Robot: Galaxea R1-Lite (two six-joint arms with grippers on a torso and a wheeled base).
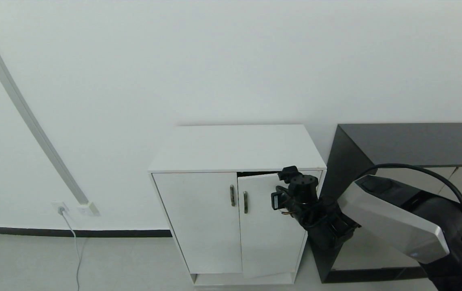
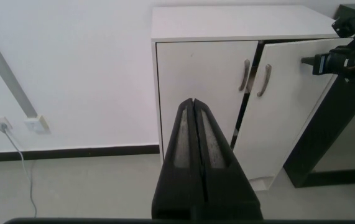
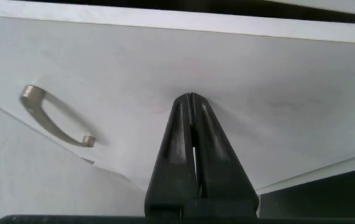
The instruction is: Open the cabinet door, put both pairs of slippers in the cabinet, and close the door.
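Observation:
The white cabinet (image 1: 235, 149) stands against the wall with its left door (image 1: 198, 218) closed. Its right door (image 1: 269, 230) is slightly ajar, with a dark gap along its top edge. My right gripper (image 1: 276, 200) is shut, its tips against the face of the right door (image 3: 258, 81), beside the metal handle (image 3: 56, 115) and not on it. In the left wrist view the right gripper (image 2: 319, 62) sits near the door's outer edge. My left gripper (image 2: 193, 102) is shut on nothing, held back from the cabinet (image 2: 239, 22) above the floor.
A black low cabinet (image 1: 397, 143) with a glossy front stands right beside the white one. A wall socket (image 1: 60, 208) with a grey cable and a slanted cable duct (image 1: 24, 109) are on the wall to the left. Grey floor spreads in front.

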